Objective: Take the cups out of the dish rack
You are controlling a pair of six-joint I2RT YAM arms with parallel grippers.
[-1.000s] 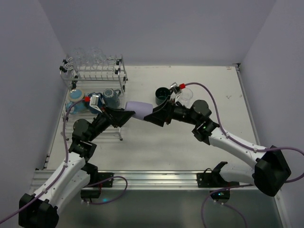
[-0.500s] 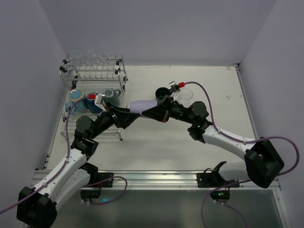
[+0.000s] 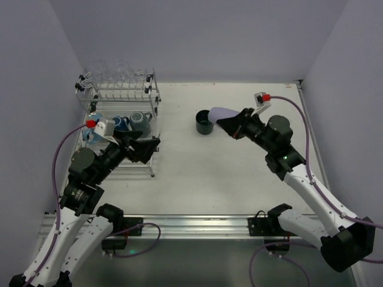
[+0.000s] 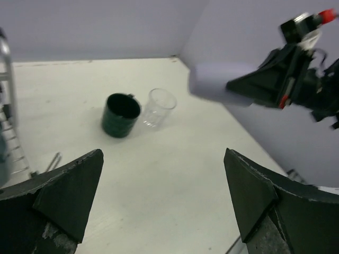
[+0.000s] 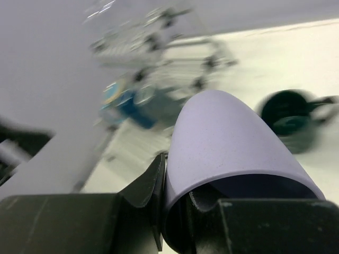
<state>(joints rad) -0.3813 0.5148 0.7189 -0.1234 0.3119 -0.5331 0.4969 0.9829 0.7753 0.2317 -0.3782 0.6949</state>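
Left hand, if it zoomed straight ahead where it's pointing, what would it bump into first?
Probably the lavender cup in the right gripper, since the left hand points about level. Depth is hard to judge.

I see a white table carrying the dish rack at its far left corner. Well right of the rack, a dark green mug stands upright on the bare top, with a clear glass tumbler just beside it.

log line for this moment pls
left pincer: open, empty | right pincer: shut on lavender tapered cup | dark green handled mug, clear glass tumbler: on table
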